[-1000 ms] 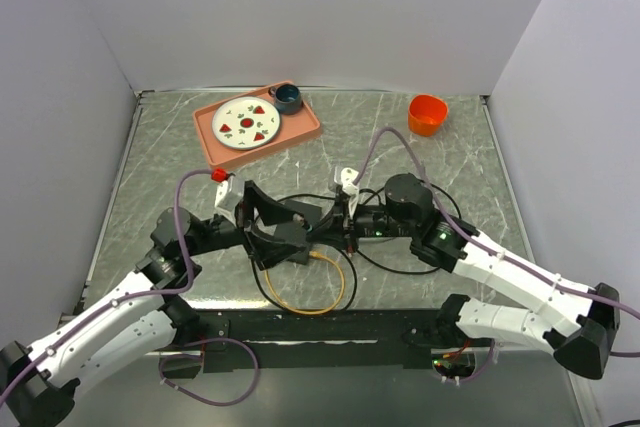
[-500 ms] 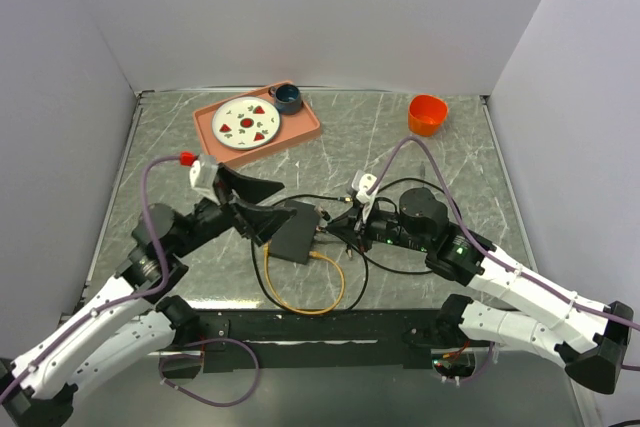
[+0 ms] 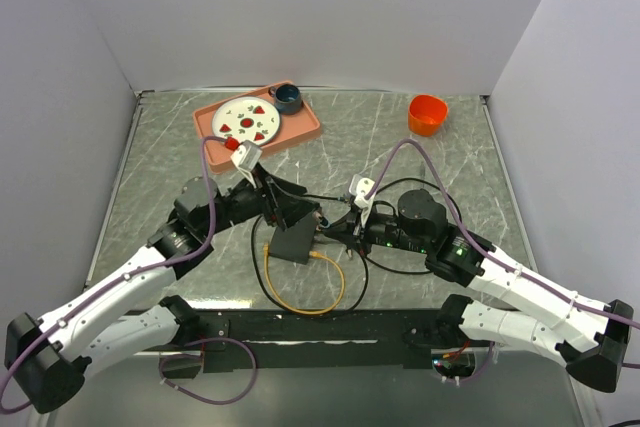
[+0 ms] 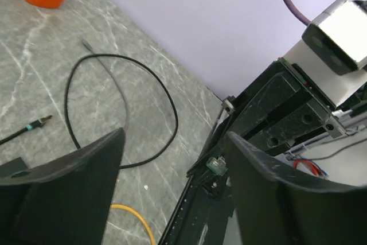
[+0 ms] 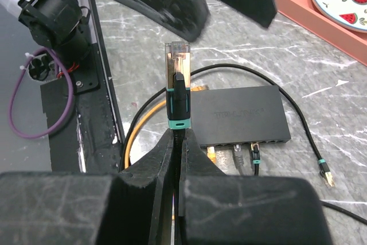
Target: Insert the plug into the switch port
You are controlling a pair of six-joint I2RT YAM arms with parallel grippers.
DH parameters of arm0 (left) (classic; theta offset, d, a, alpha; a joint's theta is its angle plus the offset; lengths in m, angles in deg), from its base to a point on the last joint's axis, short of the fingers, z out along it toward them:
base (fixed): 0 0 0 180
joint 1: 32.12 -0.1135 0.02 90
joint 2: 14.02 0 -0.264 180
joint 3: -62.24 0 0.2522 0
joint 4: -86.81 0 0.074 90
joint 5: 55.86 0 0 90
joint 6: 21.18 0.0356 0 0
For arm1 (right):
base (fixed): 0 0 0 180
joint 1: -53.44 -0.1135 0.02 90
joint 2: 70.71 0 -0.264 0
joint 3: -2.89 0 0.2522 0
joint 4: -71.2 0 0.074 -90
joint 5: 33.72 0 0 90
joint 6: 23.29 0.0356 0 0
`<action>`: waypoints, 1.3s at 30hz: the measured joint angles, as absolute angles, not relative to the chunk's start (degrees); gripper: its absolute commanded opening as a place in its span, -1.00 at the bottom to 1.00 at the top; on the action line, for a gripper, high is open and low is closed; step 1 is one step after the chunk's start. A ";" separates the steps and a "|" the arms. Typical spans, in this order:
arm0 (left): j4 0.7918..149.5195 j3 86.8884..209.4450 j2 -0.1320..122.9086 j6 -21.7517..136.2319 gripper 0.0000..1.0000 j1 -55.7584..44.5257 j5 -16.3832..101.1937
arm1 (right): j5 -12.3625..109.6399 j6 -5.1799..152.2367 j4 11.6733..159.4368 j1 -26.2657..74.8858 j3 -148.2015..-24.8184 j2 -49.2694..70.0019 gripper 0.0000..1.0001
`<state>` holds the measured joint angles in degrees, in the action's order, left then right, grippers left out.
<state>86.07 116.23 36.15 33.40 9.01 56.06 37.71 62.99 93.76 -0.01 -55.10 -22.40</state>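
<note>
The plug (image 5: 176, 78), pinched upright in the closed right gripper (image 5: 176, 139), hovers near the switch (image 5: 241, 116), which lies on the table (image 5: 321, 73) with three cables (image 5: 238, 156) in its sockets. The left gripper (image 4: 175, 142) gapes empty just beyond it. The switch's faint lettering is unreadable.

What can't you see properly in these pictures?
- Top view: sockets on the switch are edge-on, too small to count.
- Right wrist view: which sockets are free is too small to tell; the cable behind the plug vanishes inside the right gripper.
- Left wrist view: the left gripper blocks the bottom with its own fingers, hiding the switch.
</note>
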 measured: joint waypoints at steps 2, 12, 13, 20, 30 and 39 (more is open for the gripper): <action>87.18 116.27 37.44 32.96 0.12 9.01 57.61 | 37.80 62.99 93.71 -0.06 -55.10 -22.40 -1.00; 90.20 116.27 38.76 31.06 0.28 9.53 63.47 | 39.44 63.03 94.17 -0.06 -55.10 -22.38 -1.00; 90.24 116.27 38.76 30.91 0.28 9.71 63.84 | 39.74 63.05 94.17 -0.06 -55.10 -22.38 -1.00; 90.48 116.25 38.76 30.38 -0.04 10.91 64.82 | 40.62 63.23 94.17 -0.06 -55.10 -22.38 -1.00; 91.47 116.20 38.97 30.21 -0.98 11.37 63.71 | 40.36 63.27 94.02 -0.15 -55.21 -21.85 -0.55; 91.36 116.20 38.78 30.23 -0.98 11.98 63.18 | 40.14 63.62 92.23 -0.21 -55.23 -21.85 0.11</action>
<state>91.36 116.20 38.78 30.23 11.98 63.18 40.14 63.62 92.23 -0.21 -55.23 -21.85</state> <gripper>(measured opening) 0.059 0.558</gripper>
